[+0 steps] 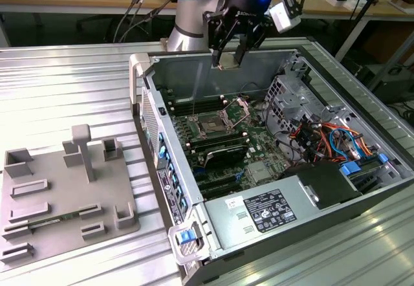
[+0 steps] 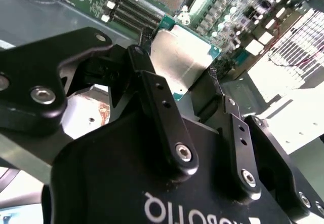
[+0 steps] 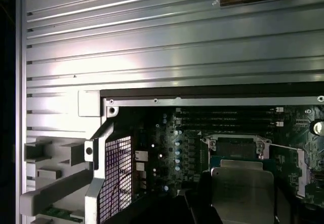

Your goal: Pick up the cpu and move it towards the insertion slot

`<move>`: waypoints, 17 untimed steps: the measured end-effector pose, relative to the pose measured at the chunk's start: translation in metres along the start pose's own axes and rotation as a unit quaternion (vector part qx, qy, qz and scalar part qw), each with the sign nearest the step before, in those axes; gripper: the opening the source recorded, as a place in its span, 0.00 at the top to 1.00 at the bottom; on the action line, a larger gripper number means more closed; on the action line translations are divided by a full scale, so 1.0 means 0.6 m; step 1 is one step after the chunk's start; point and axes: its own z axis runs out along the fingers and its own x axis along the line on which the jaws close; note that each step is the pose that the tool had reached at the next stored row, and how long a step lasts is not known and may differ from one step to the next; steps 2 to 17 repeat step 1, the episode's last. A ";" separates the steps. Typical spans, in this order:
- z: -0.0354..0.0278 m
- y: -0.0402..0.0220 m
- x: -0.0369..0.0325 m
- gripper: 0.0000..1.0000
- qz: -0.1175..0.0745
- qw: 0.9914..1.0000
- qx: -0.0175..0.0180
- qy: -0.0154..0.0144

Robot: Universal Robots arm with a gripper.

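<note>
The gripper [image 1: 231, 58] hangs above the insertion slot [image 1: 212, 125], jaws clamped on the cpu [image 2: 183, 60]; its lower edge is hidden behind the fingers [image 2: 157, 107].

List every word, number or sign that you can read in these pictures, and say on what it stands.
No text can be quoted whole.
Power-supply label: print too small to read.
Case sticker: too small to read.
Gripper body: white lettering, upside down and cut off by the picture's edge.
Cpu, held in the gripper: no print shows on its top.
</note>
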 end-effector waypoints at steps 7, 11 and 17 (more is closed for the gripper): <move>0.001 0.003 -0.001 0.45 0.000 1.000 0.000 0.000; 0.001 0.003 -0.001 0.45 0.000 1.000 0.000 0.000; 0.001 0.003 -0.001 0.45 0.000 1.000 0.000 0.000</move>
